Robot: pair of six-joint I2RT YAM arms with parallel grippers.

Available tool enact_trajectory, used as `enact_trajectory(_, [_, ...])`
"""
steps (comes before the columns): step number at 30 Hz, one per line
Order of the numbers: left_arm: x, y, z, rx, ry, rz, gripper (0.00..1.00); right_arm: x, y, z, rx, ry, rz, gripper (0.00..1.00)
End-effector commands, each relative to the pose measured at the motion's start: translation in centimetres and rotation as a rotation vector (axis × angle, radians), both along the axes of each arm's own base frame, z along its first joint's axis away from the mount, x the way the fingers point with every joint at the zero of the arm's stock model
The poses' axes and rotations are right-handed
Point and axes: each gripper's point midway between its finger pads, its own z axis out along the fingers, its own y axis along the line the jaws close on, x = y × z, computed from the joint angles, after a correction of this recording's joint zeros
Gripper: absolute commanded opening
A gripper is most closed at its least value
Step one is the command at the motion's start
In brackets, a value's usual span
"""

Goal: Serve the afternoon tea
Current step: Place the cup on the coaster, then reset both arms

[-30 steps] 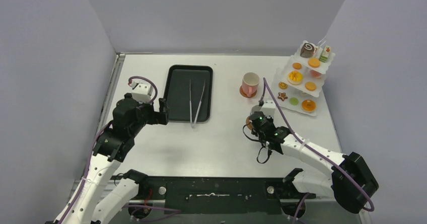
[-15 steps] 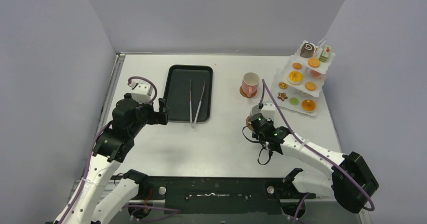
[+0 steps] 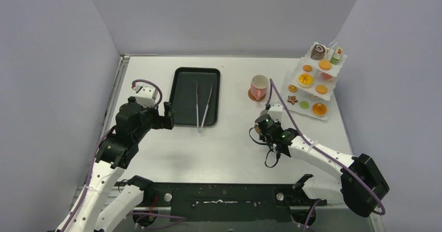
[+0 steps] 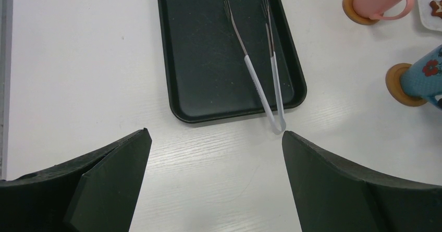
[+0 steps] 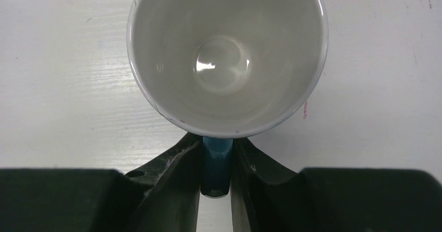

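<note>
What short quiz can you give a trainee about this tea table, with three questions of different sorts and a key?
1. Fill in: the tongs lie in the black ____.
2. True or false: the left gripper stands open and holds nothing.
3. The right gripper is shut on: A) the tongs; B) the handle of the blue cup; C) nothing.
Key: 1 tray; 2 true; 3 B.

blue floral cup [image 4: 425, 75] upright on orange coaster [image 4: 397, 81], pink cup [image 3: 259, 86] upright beyond it, toy pastries [image 3: 305, 79] spread over white tiered stand [image 3: 311, 86]
</note>
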Motion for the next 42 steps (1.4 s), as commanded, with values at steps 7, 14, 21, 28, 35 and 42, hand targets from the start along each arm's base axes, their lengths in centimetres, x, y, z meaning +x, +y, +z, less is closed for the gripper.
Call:
enact_trajectory(7, [0.4,-0.1,1.4,-0.005,-0.058,-0.003,0.97,1.2,0.9,2.8,0.042,-0.063,-0.012,0.44])
enact_trajectory(14, [0.4,-0.7,1.3,-0.023,-0.052,-0.023,0.97,0.3,-0.3,6.1,0.028,-0.063,-0.034,0.72])
enact_trajectory(21, [0.4,-2.4,2.7,-0.134,-0.024,-0.052,0.97,-0.1,-0.8,13.5,0.065,-0.152,-0.002,1.00])
enact_trajectory(28, [-0.8,-5.7,5.5,-0.261,0.027,-0.194,0.97,-0.7,-1.2,19.8,0.119,-0.228,0.020,1.00])
enact_trajectory(35, [-0.9,-7.3,6.1,-0.361,0.068,-0.229,0.97,-1.9,-1.7,23.2,0.204,-0.307,0.035,1.00])
enact_trajectory(42, [-1.4,-8.3,5.1,-0.380,0.106,-0.287,0.97,-2.6,-1.8,23.0,0.253,-0.341,0.043,1.00])
